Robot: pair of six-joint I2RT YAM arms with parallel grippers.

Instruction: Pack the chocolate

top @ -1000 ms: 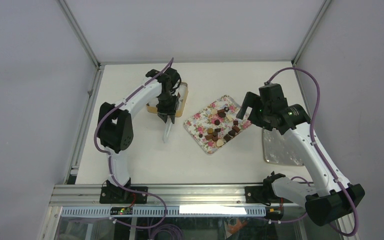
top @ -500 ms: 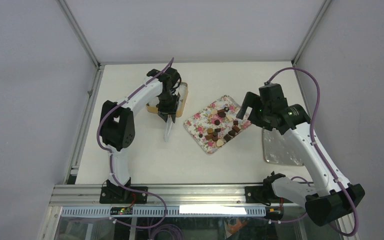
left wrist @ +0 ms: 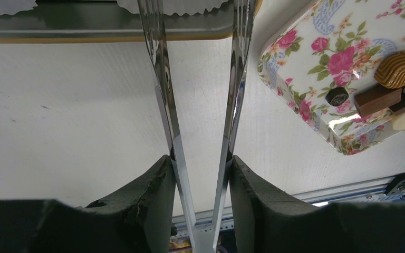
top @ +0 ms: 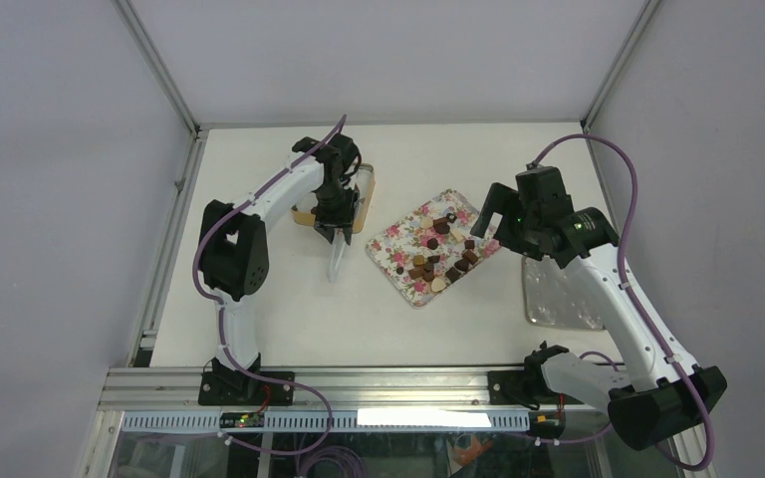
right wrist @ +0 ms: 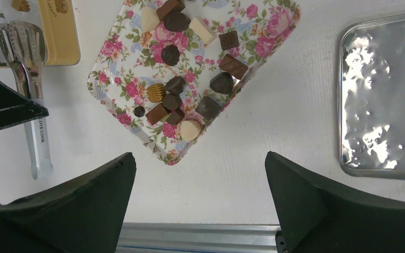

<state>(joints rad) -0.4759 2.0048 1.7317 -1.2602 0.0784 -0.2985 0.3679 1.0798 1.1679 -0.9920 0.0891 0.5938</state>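
The chocolate (top: 440, 255) is several small dark, brown, tan and cream pieces lying on a pink-flowered tray (top: 390, 244) at mid-table. It also shows in the right wrist view (right wrist: 175, 87) and the left wrist view (left wrist: 395, 84). My left gripper (top: 339, 231) is shut on metal tongs (top: 335, 261), left of the tray. In the left wrist view the tongs' two arms (left wrist: 164, 89) run between my pads (left wrist: 153, 195) and stand apart, empty. My right gripper (top: 485, 217) is open and empty above the tray's right edge, its fingers (right wrist: 74, 205) wide apart.
A yellow box (top: 366, 202) holding white pleated paper cups (left wrist: 179, 5) sits behind the tongs' tips. It shows in the right wrist view (right wrist: 60, 31). A silver lid (top: 558, 294) lies right of the tray. The metal table rail (top: 359, 383) runs along the front.
The left arm's elbow has shifted very slightly. The tongs, the tray and the right arm have not visibly moved.
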